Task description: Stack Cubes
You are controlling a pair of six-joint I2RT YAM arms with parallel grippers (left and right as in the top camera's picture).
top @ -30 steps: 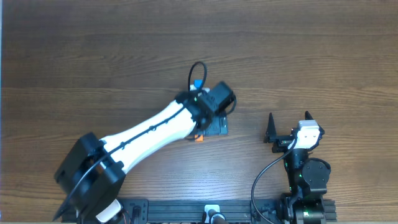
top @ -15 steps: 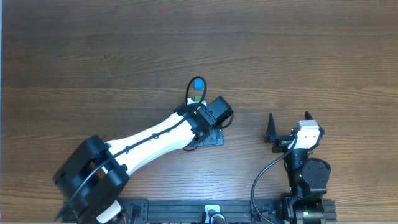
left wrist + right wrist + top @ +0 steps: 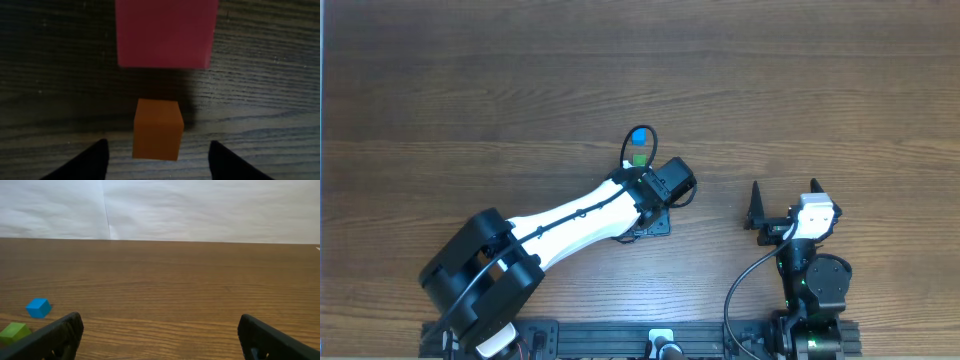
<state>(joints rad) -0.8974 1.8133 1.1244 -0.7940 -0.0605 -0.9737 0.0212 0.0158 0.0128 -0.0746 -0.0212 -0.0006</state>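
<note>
A small orange cube (image 3: 157, 129) lies on the wooden table directly between the spread fingers of my left gripper (image 3: 160, 167), which is open and low over it without touching it. Just beyond the orange cube sits a larger red cube (image 3: 165, 32). From above, the left gripper (image 3: 652, 222) covers both of these cubes. A blue cube (image 3: 639, 137) and a green cube (image 3: 638, 158) rest side by side just past the left wrist; they appear again as the blue cube (image 3: 38, 307) and green cube (image 3: 14, 331). My right gripper (image 3: 785, 197) stands open near its base, holding nothing.
The brown wooden table (image 3: 470, 90) stretches bare all around the cubes. A white wall (image 3: 200, 205) rises behind the table's far edge. The left arm's black cable loops beside the blue cube.
The left arm has drawn back toward its base, uncovering the blue and green cubes; the sliver of orange cube seen beside its gripper is now hidden. The right arm has not moved.
</note>
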